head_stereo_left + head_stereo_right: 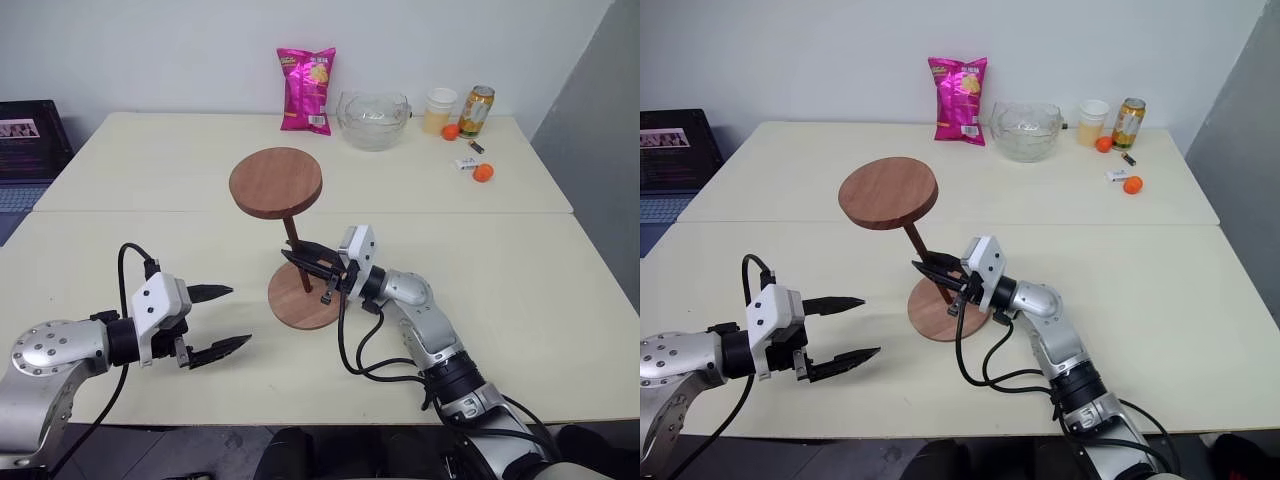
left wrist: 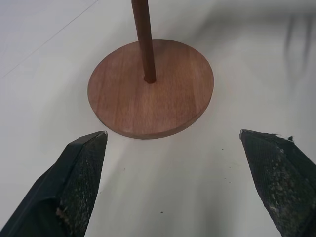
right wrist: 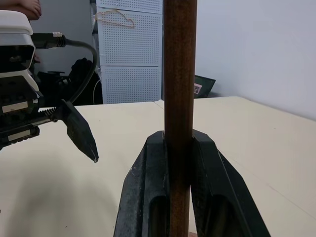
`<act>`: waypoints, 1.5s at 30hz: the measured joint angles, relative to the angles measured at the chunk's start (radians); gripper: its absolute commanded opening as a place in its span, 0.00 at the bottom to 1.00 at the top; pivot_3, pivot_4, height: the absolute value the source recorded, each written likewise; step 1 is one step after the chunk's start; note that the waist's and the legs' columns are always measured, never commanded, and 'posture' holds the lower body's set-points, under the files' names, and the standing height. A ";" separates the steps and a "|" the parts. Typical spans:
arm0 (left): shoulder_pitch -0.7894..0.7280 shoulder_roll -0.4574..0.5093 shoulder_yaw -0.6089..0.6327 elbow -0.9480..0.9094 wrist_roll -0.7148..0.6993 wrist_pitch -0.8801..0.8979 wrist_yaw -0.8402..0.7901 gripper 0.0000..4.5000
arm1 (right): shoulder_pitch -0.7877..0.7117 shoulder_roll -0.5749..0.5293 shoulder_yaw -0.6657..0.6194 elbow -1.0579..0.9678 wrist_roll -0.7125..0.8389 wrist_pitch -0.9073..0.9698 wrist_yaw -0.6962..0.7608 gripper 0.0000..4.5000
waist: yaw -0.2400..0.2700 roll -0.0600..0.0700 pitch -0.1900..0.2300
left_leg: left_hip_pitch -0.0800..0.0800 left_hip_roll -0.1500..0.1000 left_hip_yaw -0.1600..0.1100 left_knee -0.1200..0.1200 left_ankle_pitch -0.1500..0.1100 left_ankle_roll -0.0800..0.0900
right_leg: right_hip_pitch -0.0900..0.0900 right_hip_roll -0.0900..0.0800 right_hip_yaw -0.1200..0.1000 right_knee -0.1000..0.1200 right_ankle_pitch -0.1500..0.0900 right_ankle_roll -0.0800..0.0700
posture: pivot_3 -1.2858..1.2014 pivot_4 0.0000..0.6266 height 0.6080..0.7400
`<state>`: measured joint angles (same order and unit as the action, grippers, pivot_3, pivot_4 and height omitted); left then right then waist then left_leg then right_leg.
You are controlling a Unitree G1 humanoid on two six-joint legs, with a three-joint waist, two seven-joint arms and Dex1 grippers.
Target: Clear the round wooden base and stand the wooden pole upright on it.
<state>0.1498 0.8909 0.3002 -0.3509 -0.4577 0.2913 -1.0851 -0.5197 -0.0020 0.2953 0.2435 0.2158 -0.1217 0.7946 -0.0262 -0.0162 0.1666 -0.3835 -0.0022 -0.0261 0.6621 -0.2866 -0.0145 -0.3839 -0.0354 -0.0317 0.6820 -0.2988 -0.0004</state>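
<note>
The round wooden base (image 1: 300,305) lies flat on the near table. The wooden pole (image 1: 292,232) rises from the base's centre hole, leaning slightly, with its fixed disc (image 1: 275,182) at the top end. My right gripper (image 1: 295,252) reaches in from the right and is shut on the pole around its middle, well above the base. In the right wrist view its fingers (image 3: 143,197) clamp the pole (image 3: 180,74) on both sides. My left gripper (image 1: 240,315) hovers open to the left of the base, apart from it. Its view looks over the base (image 2: 148,103) and the pole's foot (image 2: 144,44).
At the table's far edge stand a pink chip bag (image 1: 307,90), a glass bowl (image 1: 373,120), a cup (image 1: 439,110) and a can (image 1: 476,110). Two small oranges (image 1: 484,172) lie at the right. A laptop (image 1: 25,150) sits at the far left.
</note>
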 measured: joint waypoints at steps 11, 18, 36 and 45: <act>-0.001 0.000 0.000 0.000 0.000 0.000 0.000 1.00 | -0.004 0.005 -0.004 0.029 -0.007 -0.029 -0.010 0.05 | 0.000 0.000 0.000 | 0.001 0.000 0.000 0.000 0.000 0.000 | 0.001 0.000 0.000 0.000 0.000 0.000 | 0.52 0.24 1.00; -0.004 0.001 0.000 0.000 0.000 0.000 0.000 1.00 | -0.010 -0.003 -0.012 0.038 -0.006 -0.031 -0.008 0.05 | 0.000 0.000 0.000 | 0.002 0.000 0.000 0.000 0.000 0.000 | 0.002 0.000 0.000 0.000 0.000 0.000 | 0.52 0.24 1.00; -0.024 0.006 0.000 0.000 0.000 0.005 0.000 1.00 | 0.006 -0.033 0.006 0.001 -0.009 -0.006 0.038 0.05 | 0.000 -0.001 0.000 | 0.004 0.000 0.000 0.000 0.000 0.000 | 0.004 0.000 0.000 0.000 0.000 0.000 | 0.52 0.24 1.00; -0.026 0.008 0.000 0.000 0.000 0.007 0.000 1.00 | -0.021 -0.029 0.011 -0.009 -0.028 0.096 -0.018 0.05 | 0.000 -0.001 -0.003 | 0.005 0.000 0.000 0.000 0.000 0.000 | 0.005 0.000 0.000 0.000 0.000 0.000 | 0.52 0.24 1.00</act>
<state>0.1240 0.8984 0.2998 -0.3510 -0.4579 0.2984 -1.0847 -0.5405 -0.0306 0.3062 0.2346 0.1874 -0.0257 0.7766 -0.0261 -0.0174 0.1641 -0.3782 -0.0022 -0.0265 0.6618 -0.2867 -0.0144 -0.3788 -0.0356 -0.0318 0.6817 -0.2989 -0.0004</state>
